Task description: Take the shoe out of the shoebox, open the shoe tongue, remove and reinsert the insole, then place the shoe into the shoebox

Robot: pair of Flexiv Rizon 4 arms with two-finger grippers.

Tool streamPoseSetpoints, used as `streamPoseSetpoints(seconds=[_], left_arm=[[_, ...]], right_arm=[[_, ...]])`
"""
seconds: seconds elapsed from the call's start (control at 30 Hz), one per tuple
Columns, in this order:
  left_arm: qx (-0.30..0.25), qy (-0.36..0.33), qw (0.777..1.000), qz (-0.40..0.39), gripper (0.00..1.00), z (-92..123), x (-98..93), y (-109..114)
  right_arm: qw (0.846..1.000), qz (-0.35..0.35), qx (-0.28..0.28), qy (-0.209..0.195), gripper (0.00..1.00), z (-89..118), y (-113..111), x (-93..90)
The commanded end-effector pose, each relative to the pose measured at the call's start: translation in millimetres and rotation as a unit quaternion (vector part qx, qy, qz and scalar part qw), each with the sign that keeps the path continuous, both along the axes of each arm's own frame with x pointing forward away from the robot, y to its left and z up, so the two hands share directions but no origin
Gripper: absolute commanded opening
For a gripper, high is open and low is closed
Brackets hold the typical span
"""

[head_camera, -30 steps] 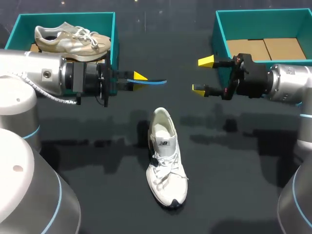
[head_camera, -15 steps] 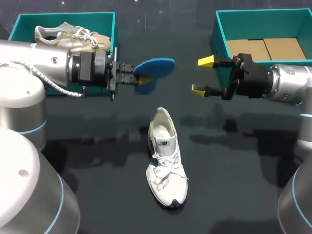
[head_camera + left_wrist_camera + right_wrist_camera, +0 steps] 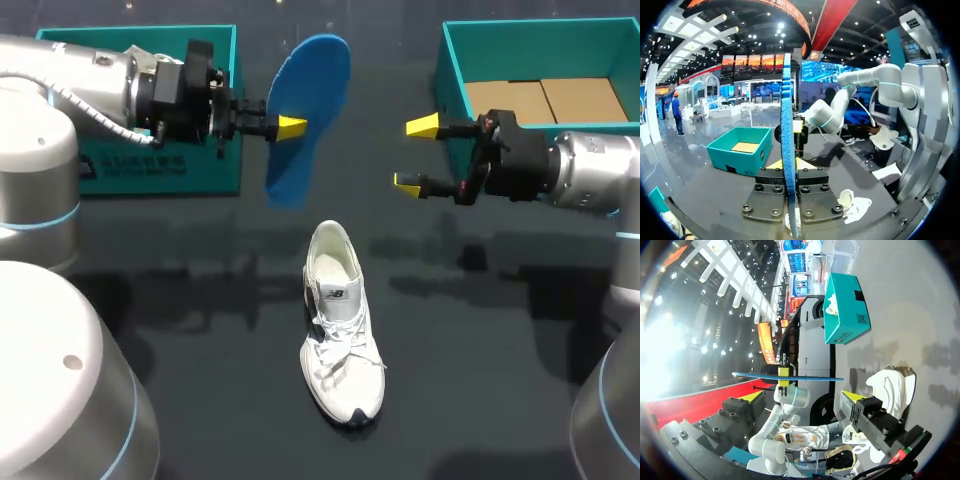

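Insole reinsertion looks like the step in hand. At upper left of the head frame, the yellow-tipped left gripper (image 3: 290, 127) is clamped on the flat blue foam insole (image 3: 315, 85), pinching one long edge; the left wrist view shows the insole edge-on between its fingers. The insole's long axis slants from upper right down to lower left. Below it, mid-frame, the white lace-up sneaker (image 3: 340, 325) lies on the dark table (image 3: 500, 400), heel up-frame and toe down-frame, its opening below and slightly right of the insole's lower end. The right gripper is nearer that opening. Rightward, the yellow-tipped right gripper (image 3: 415, 154) hangs with fingers spread around nothing, just beside the teal cardboard shoebox (image 3: 455, 70) at upper right.
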State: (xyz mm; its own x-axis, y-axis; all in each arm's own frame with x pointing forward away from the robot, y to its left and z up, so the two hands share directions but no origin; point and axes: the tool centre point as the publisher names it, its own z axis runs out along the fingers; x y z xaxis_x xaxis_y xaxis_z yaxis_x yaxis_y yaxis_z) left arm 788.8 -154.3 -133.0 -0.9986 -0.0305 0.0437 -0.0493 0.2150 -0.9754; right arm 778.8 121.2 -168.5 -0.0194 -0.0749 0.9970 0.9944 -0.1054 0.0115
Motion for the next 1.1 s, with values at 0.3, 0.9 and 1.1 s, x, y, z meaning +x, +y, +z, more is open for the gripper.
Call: streamPoseSetpoints(seconds=[0.3, 0.9, 1.1], left_arm=[[-0.076, 0.446, 0.89, 0.063, 0.0, 3.6, 6.9, -5.9], [-0.057, 0.623, 0.767, 0.146, 0.0, -12.8, 13.7, -15.8], [-0.057, 0.661, 0.722, 0.196, 0.0, -24.0, 14.2, -19.9]], right_arm=[[1.0, 0.0, -0.001, 0.0, 1.0, 0.1, 0.0, -1.8], [1.0, 0.0, -0.001, 0.0, 1.0, 0.1, 0.0, -1.8], [1.0, 0.0, -0.001, 0.0, 1.0, 0.1, 0.0, -1.8]])
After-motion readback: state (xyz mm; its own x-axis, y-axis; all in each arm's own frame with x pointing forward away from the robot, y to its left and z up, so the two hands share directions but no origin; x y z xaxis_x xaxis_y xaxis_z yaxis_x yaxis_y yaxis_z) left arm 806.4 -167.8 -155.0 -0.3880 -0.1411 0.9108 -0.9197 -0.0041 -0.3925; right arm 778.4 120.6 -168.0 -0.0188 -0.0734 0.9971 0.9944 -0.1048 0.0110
